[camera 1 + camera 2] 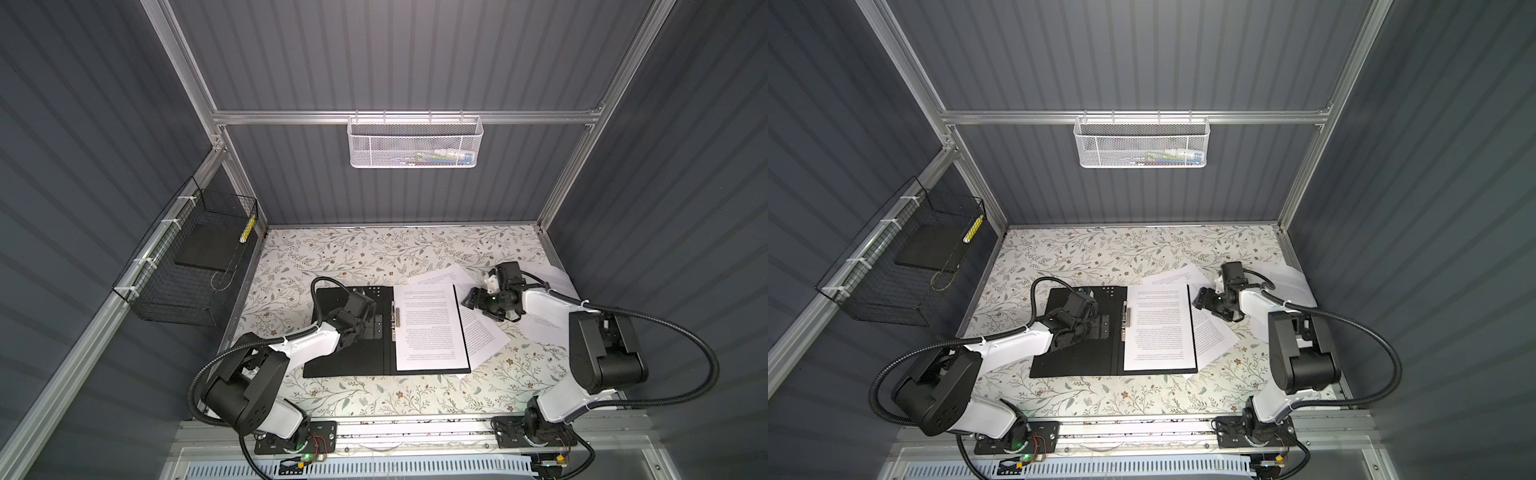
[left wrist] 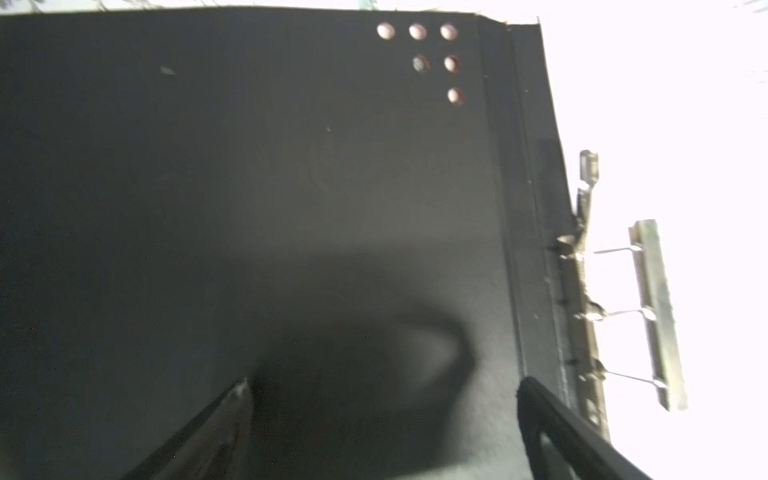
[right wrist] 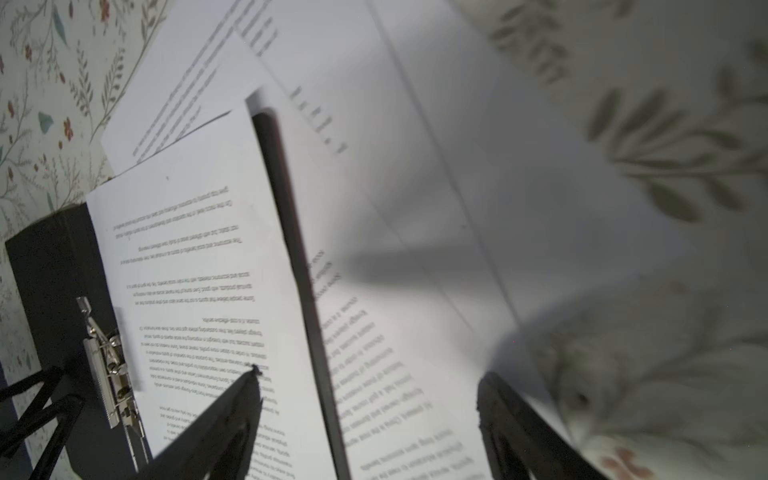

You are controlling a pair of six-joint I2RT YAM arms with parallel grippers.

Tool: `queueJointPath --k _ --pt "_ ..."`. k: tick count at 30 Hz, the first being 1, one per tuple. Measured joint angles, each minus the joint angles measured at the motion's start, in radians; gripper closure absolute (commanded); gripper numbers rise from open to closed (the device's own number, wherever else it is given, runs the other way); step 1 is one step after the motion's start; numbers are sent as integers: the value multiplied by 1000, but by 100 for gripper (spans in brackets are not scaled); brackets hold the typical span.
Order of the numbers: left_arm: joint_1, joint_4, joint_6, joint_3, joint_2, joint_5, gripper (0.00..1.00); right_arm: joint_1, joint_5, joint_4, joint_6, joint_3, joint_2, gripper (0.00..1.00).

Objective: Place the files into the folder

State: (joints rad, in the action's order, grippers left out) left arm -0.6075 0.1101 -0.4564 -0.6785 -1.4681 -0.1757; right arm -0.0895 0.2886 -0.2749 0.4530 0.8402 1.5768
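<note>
One sheet (image 1: 428, 328) lies flat on the right half of the open folder (image 1: 345, 361), mid-bench (image 1: 374, 249). Several loose sheets (image 1: 486, 340) lie partly under its right edge, toward the bench's right edge. I note the left gripper (image 1: 376, 326) spread over the left cover, right gripper (image 1: 471, 300) spread above the loose sheets, holding nothing.

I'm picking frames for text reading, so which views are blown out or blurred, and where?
Left wrist view: the filed sheet past the spine clip is blown out to white, while the folder stays dim under a soft shadow. Right wrist view: print on that sheet is fairly sharp, but the tablecloth is smeared. Both top views: evenly lit, print too small to read.
</note>
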Motion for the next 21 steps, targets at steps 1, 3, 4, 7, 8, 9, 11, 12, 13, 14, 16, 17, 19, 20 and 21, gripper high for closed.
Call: queueJointPath --k 1,3,4,7,8,9,11,12,13,14,16,17,19,20,21 --pt "1 13 2 -7 9 18 0 21 -15 4 16 -29 -41 12" --pt "1 39 6 -29 29 49 0 55 -39 6 47 -78 -120 6" --pt "0 50 9 -47 43 67 0 76 -46 11 61 -103 -160 5" --pt "-18 75 19 -123 73 106 0 141 -43 21 97 -167 -248 5" --pt "-37 83 25 -159 73 116 0 163 -38 24 109 -190 -272 4" --pt "-61 92 32 -196 66 126 0 182 -34 26 119 -210 -290 5" --pt "-121 106 43 -290 29 157 0 213 -10 31 143 -252 -320 5" --pt "-142 103 46 -327 6 175 0 223 4 35 151 -267 -327 6" --pt "-165 96 47 -369 -26 201 0 234 23 40 162 -282 -331 6" --pt "-184 89 47 -397 -57 226 0 243 39 44 172 -294 -332 7" --pt "-211 85 46 -443 -123 269 0 260 64 54 189 -315 -332 8" --pt "-219 85 46 -465 -163 288 0 269 77 64 197 -326 -332 8" --pt "-227 84 45 -496 -230 319 0 281 97 78 208 -341 -330 8" --pt "-232 85 45 -508 -261 335 0 286 109 84 214 -345 -324 8" --pt "-233 86 43 -519 -286 348 0 289 118 93 219 -346 -317 9"
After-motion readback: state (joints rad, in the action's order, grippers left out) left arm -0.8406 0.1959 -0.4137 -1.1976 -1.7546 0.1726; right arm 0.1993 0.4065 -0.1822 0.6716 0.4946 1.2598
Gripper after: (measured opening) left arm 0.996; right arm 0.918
